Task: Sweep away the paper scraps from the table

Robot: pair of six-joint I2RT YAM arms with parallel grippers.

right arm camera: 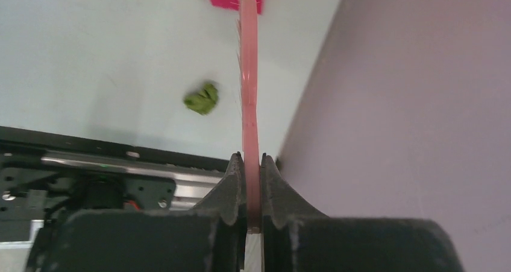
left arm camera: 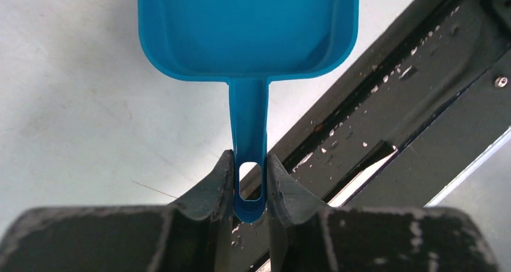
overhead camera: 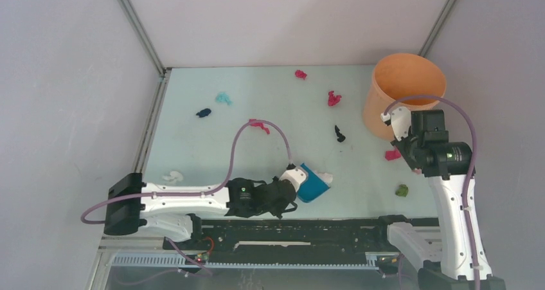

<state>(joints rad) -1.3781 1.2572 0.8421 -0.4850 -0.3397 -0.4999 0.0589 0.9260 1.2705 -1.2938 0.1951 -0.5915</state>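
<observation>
Several paper scraps (overhead camera: 334, 98) lie scattered across the pale green table (overhead camera: 257, 155), which is boxed in by grey walls (overhead camera: 64, 78).
An orange bucket (overhead camera: 379, 113) stands at the far right; its contents cannot be seen. The left gripper (left arm camera: 249, 169) pinches the blue dustpan (left arm camera: 247, 25) by its handle near the front edge. The right gripper (right arm camera: 252, 163) clamps a pink brush (right arm camera: 248, 73) beside an olive scrap (right arm camera: 202, 98).

Left arm (overhead camera: 186, 200), right arm (overhead camera: 453, 222): white shells, black joints, small green mark on one black joint of each. Mauve cable (overhead camera: 239, 142) loops over each. Left gripper (left arm camera: 249, 175) fingers (left arm camera: 211, 193) dark grey, scuffed.
</observation>
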